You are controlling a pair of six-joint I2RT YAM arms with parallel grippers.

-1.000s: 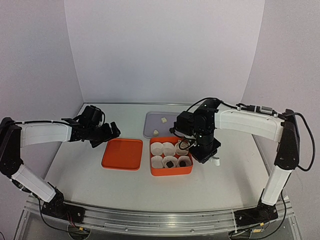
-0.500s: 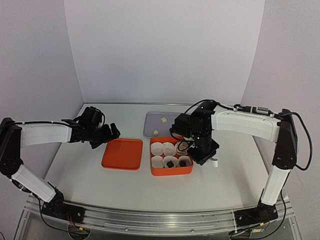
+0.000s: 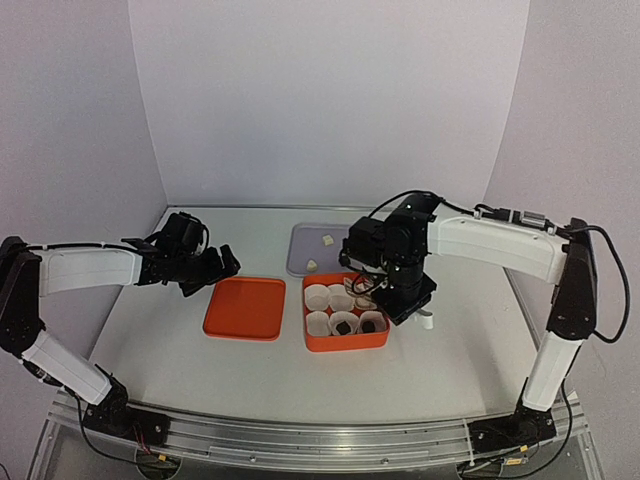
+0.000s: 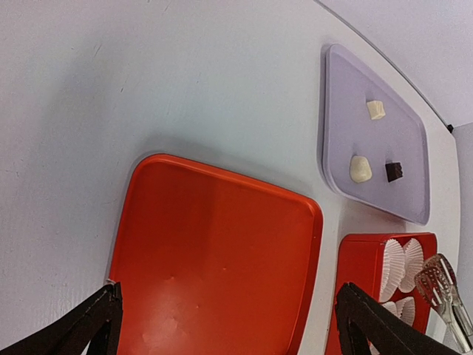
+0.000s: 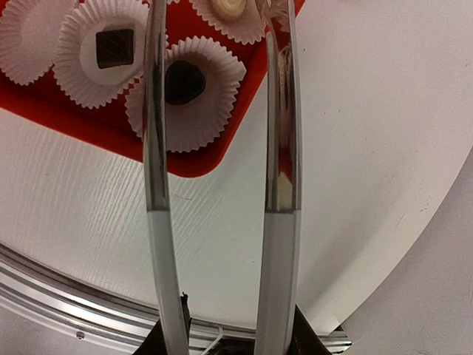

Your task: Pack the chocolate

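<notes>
Presently the right hand (image 3: 402,292) is clenched on a pair of metal tongs (image 5: 157,148), whose two arms stand apart above the right side of the orange box (image 3: 345,342), middle right of the top view. The tong tips run off the top of the right wrist view, so I cannot tell whether they carry anything.

The box holds six white pleated paper cups (image 3: 318,295). Three of them are filled: a square dark chocolate (image 5: 116,48) and a round dark chocolate (image 5: 185,81) in neighbouring cups, and a cream-white chocolate (image 5: 229,7) in a cup at the very top edge of that frame.

The other three pieces lie on the lavender tray (image 4: 340,96), upper right of the left wrist view: a white block (image 4: 376,109) farther up, a rounded white lump (image 4: 360,168) below it, and a dark piece (image 4: 394,171) just beside the lump (near, not touching).

An orange lid (image 4: 214,251) lies flat on the desk (image 3: 150,330), just left of the box. The left hand (image 3: 214,270) hovers by the lid's upper left corner, released and empty.
</notes>
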